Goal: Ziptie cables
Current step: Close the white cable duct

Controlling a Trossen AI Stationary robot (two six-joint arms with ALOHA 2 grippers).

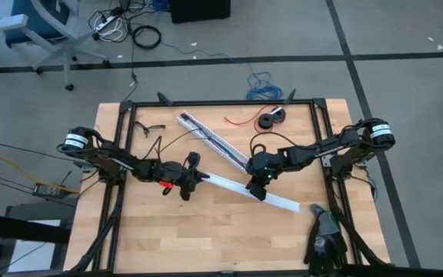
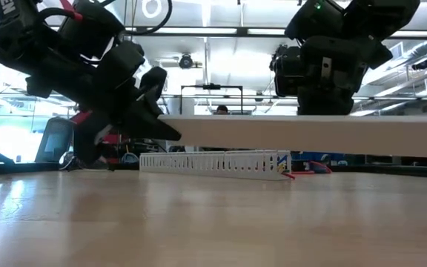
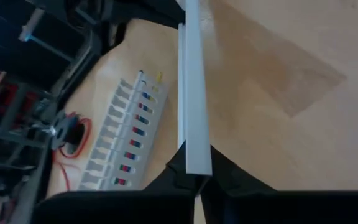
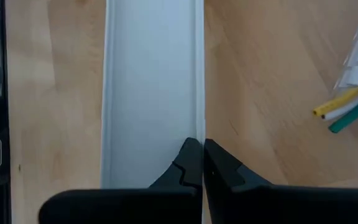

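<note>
Bare wooden tabletop (image 2: 199,222) in front, long white channel cover (image 1: 244,190) lifted above it, left hand (image 1: 193,178) clamped on one end, right hand (image 1: 259,183) pinched shut on its edge mid-length, slotted white duct (image 1: 210,137) behind holding the cables (image 4: 347,107).

White channel cover (image 1: 248,191) held diagonal above wooden tabletop (image 1: 221,238); slotted white duct (image 1: 210,136) farther back; black tape roll (image 1: 268,120) far right; black gloves (image 1: 326,238) near right corner.
</note>
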